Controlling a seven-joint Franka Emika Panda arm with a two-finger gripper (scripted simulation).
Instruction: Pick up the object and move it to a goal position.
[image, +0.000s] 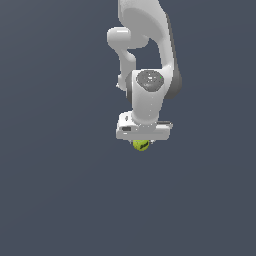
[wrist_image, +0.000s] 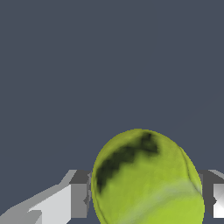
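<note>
Right now the white arm (image: 150, 60) reaches down from the upper middle of the exterior view, its wrist pointing straight down, and the gripper (image: 142, 142) sits at the arm's lower end with the small yellow-green ball (image: 141, 145) peeking out just beneath the wide white gripper body; only the lower part of the ball shows there, and it is much narrower than the gripper body above it. From the wrist view the ball (wrist_image: 146, 179) fills the space between the two fingers, one grey-and-white finger (wrist_image: 74, 194) against one side of it and the other finger (wrist_image: 212, 194) against the opposite side, so the gripper is closed around the ball and holding it. A jagged dark mark (wrist_image: 124, 157) runs across the upper part of the ball, and a pale curved seam (wrist_image: 170, 194) crosses lower down. Everything behind is a flat, even slate-blue surface (image: 55, 190) in both views, and I cannot tell from it whether the ball rests on that surface or hangs above it, since no shadow or edge shows. No box, tray or other container appears in either view
</note>
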